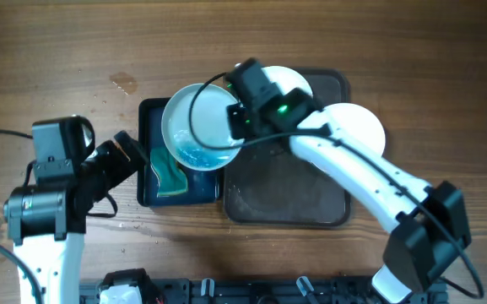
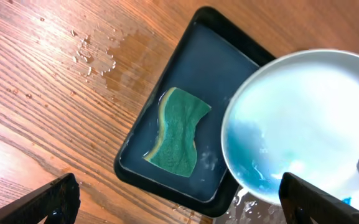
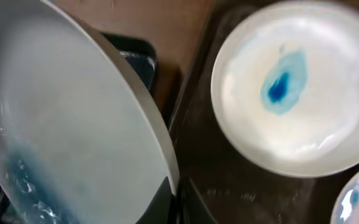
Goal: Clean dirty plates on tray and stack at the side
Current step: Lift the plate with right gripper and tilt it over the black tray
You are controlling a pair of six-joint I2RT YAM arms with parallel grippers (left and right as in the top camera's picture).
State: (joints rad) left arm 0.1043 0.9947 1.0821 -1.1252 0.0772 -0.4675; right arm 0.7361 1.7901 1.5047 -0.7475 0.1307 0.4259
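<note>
- A white plate (image 1: 199, 127) is gripped at its rim by the right claw (image 1: 238, 118), near the middle of the table (image 1: 74, 51).
- The plate is held tilted above the small black tray (image 2: 210, 68) of blue water, and blue liquid is pooled in its lower part.
- A green and yellow sponge (image 2: 178, 130) is seen lying in the water of the black tray, partly under the plate's edge in the overhead view.
- The large brown tray (image 1: 285, 194) is placed just beside the black tray, on the side towards the right edge of the table.
- Two more plates are left on the brown tray, at its far side: one (image 3: 297, 87) is marked with a blue smear at its centre, and the other (image 1: 357, 127) lies nearer the right edge.
- The left claw (image 1: 132, 152) is held spread wide with nothing in it, towards the left edge, beside the black tray.
- Water drops (image 2: 95, 53) are scattered on the wood near the black tray.
</note>
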